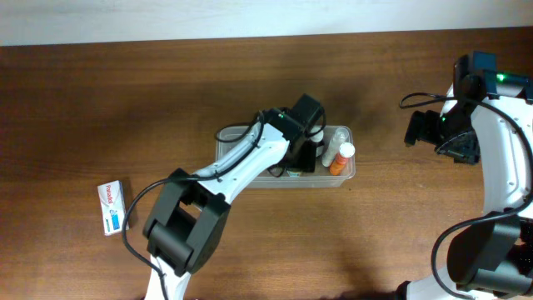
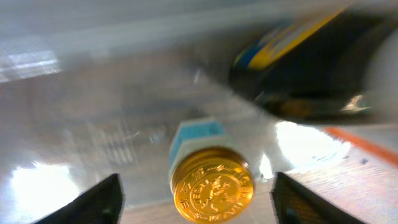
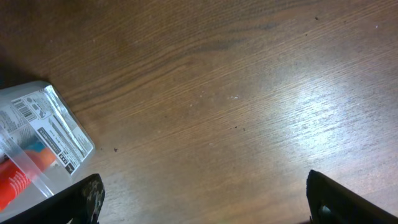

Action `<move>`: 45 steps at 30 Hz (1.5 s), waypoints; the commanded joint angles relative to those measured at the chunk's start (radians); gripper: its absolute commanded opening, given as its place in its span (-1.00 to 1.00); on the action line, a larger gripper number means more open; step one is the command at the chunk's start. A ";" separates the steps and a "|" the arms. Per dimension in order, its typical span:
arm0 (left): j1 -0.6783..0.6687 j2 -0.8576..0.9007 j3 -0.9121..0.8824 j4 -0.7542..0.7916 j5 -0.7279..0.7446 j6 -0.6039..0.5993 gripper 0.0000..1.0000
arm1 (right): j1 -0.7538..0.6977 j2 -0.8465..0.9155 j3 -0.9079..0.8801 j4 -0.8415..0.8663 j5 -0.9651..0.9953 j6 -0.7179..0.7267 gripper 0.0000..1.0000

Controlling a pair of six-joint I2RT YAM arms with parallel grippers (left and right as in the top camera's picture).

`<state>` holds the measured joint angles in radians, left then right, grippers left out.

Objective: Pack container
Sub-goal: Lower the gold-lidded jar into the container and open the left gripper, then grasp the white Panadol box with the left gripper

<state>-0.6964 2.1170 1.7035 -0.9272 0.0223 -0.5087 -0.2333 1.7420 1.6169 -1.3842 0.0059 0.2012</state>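
The clear plastic container (image 1: pixel 235 133) lies mid-table. My left gripper (image 1: pixel 302 157) reaches down into it and is open. In the left wrist view its fingers (image 2: pixel 196 204) stand wide on either side of a small jar (image 2: pixel 210 180) with a gold cap and a blue-and-white label, not touching it. A white bottle (image 1: pixel 331 150) and an orange bottle with a white cap (image 1: pixel 341 158) lie at the container's right end. My right gripper (image 1: pixel 415 129) is open and empty over bare table (image 3: pixel 202 199), to the right of the container (image 3: pixel 53 127).
A white-and-blue medicine box (image 1: pixel 112 207) lies on the table at the left. A dark object with yellow and blue marks (image 2: pixel 298 62) lies in the container beyond the jar. The orange bottle (image 3: pixel 12 180) shows through the container wall.
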 commanded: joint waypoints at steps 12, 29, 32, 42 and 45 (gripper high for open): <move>0.587 -0.409 0.111 -0.449 -0.184 0.064 0.99 | -0.003 0.002 -0.009 0.001 0.005 -0.010 0.92; 1.067 -0.410 -0.422 -0.211 -0.103 0.219 0.99 | -0.003 0.002 -0.009 0.003 0.005 -0.010 0.92; 1.104 -0.410 -0.520 -0.105 -0.062 0.267 0.99 | -0.003 0.002 -0.009 0.004 0.005 -0.010 0.92; 1.123 -0.410 -0.711 0.138 -0.037 0.361 0.99 | -0.003 0.002 -0.009 0.003 0.005 -0.010 0.92; 1.123 -0.410 -0.723 0.182 -0.037 0.367 0.99 | -0.003 0.002 -0.009 0.003 0.004 -0.010 0.92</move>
<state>0.4213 1.7130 0.9958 -0.7731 -0.0292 -0.1799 -0.2333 1.7424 1.6150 -1.3808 0.0059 0.1986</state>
